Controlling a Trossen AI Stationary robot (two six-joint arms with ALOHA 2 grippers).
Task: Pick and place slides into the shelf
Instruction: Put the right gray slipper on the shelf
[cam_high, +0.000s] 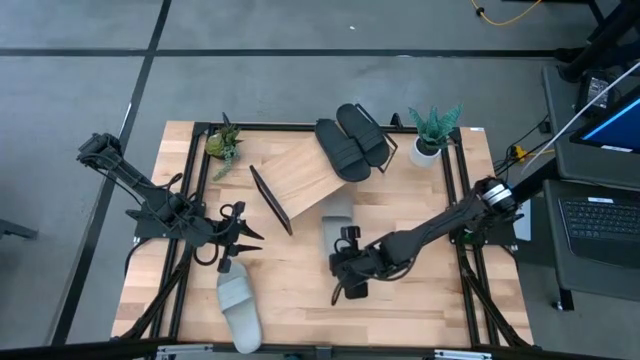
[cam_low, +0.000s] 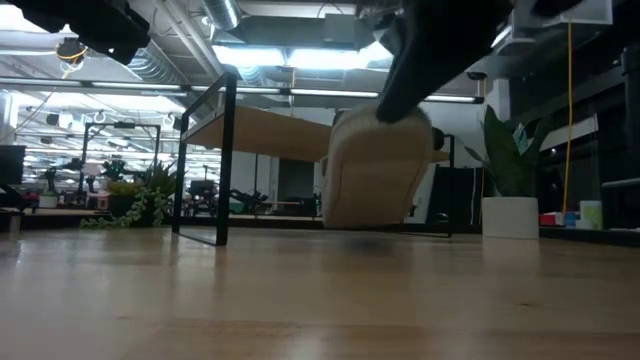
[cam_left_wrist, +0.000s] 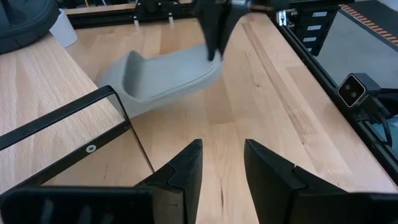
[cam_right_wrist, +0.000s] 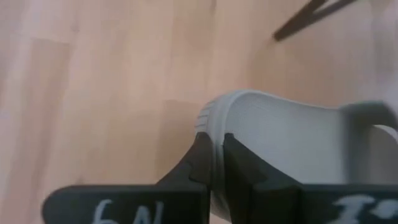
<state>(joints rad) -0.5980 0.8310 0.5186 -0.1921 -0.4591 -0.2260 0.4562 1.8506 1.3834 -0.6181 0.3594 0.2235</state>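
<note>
Gripping the heel rim of a light grey slide (cam_high: 338, 212), the right gripper (cam_high: 347, 262) sits near the middle of the worktop (cam_high: 300, 290), its jaws clenched on the thin edge of the sole. The sandal's long axis runs away from the jaws toward the shelf (cam_high: 300, 178), its toe end touching or just short of the board's near edge; which, I cannot tell. From table height the slide hangs tilted, just clear of the wood. The shelf is a pale wooden board on a thin black wire frame, tilted, and two matte black slides (cam_high: 352, 140) already lie at its far end, side by side. A second grey slide (cam_high: 240, 306) lies flat on the worktop near the front edge, just beside the left gripper (cam_high: 238, 234), whose jaws are released and empty. That arm is the nearer one to it. The grey sandals look smooth and rubbery, with a wide moulded strap and a ribbed footbed. Judging by this, the next move is to set the held slide down on the worktop just in front of the board. Two small potted plants (cam_high: 432, 132) stand at the back corners.
</note>
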